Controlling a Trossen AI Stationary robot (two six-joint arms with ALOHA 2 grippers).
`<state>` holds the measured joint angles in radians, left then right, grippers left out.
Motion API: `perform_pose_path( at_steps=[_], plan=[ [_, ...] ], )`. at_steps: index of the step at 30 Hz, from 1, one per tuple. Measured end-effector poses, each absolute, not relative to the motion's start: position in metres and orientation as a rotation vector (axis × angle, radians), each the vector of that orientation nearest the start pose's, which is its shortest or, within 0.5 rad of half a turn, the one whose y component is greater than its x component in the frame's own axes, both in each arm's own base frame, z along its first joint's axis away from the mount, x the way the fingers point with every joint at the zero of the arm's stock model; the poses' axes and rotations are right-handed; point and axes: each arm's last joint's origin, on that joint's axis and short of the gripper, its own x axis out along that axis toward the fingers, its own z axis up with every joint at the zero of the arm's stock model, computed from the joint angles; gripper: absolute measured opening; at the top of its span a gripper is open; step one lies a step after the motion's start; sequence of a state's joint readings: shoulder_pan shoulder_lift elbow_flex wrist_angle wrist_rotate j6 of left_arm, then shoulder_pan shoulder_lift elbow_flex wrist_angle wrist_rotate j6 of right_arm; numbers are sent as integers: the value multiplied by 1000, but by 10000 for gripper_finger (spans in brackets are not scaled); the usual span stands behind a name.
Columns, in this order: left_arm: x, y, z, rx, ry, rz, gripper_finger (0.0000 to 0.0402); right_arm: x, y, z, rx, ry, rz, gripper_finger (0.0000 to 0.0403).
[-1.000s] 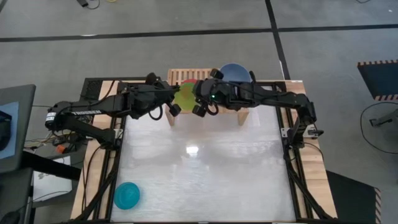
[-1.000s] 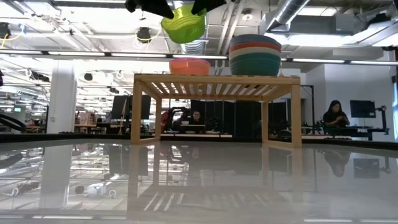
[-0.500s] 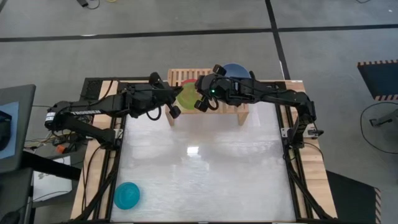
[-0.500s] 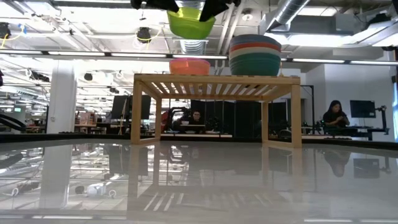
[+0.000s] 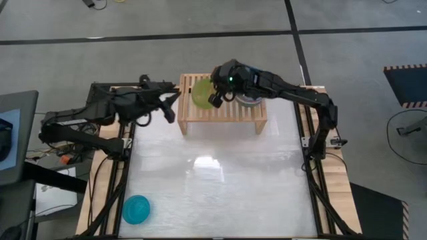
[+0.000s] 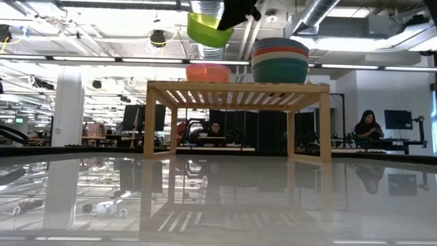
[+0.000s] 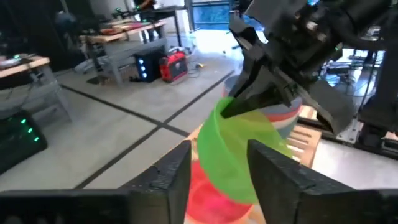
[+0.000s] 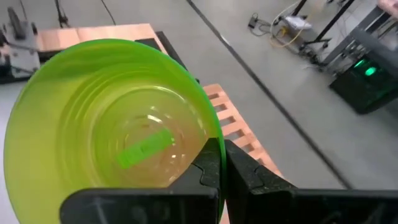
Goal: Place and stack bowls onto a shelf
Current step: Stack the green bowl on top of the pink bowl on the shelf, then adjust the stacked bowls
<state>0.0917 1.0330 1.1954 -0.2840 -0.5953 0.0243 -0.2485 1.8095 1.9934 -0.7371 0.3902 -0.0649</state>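
Observation:
The lime bowl (image 5: 201,92) hangs above the left part of the light-wood shelf (image 5: 227,113), with my right gripper (image 5: 216,93) shut on it. Under it, a pink bowl (image 6: 208,71) stands on the shelf top. A stack of bowls (image 6: 280,61) stands on the shelf's right part. My left gripper (image 5: 169,107) is open, left of the shelf and clear of the lime bowl (image 7: 242,149). A cyan bowl (image 5: 136,209) rests on the table at the near left. My right gripper pinches the lime bowl's rim (image 8: 208,134) on the side toward the stack, with one finger inside the bowl and one outside. The fingers come from the table's right, slanting down. The bowl is lifted clear above the shelf and tilted, mouth up.
Black frame rails run along the table's left and right sides (image 5: 313,180). The wide glossy tabletop (image 5: 213,180) lies in front of the shelf. People sit at desks in the room beyond (image 6: 369,126).
My left gripper has opened, let go of the lime bowl and drawn back toward the table's left edge. My right gripper has taken hold of the bowl's rim and carried it toward the far edge, over the shelf.

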Motion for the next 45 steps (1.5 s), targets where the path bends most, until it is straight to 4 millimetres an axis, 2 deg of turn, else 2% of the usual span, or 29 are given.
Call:
perform_pose_path(
  at_steps=[6,9,14,16,26,28,32,37,42,45],
  plan=[
    [182,34,418,-22,161,711,170,367,-141,413,26,570,-581,23],
    [182,33,414,-61,182,716,171,362,-153,409,75,600,-513,23],
    [189,34,410,-93,191,712,171,367,-170,388,98,686,-442,23],
    [193,34,408,-102,199,714,171,376,-172,383,77,669,-435,23],
    [202,35,402,-134,215,718,171,386,-179,365,42,719,-399,26],
    [202,35,402,-143,210,720,171,385,-179,363,47,738,-398,44],
    [202,35,402,-144,213,720,171,385,-179,363,43,742,-395,105],
    [202,35,402,-149,211,720,171,384,-179,370,54,692,-411,178],
    [210,33,398,-161,235,618,171,375,-175,391,88,596,-467,221],
    [225,32,383,-115,343,549,171,361,-166,411,91,547,-478,225]
  ],
)
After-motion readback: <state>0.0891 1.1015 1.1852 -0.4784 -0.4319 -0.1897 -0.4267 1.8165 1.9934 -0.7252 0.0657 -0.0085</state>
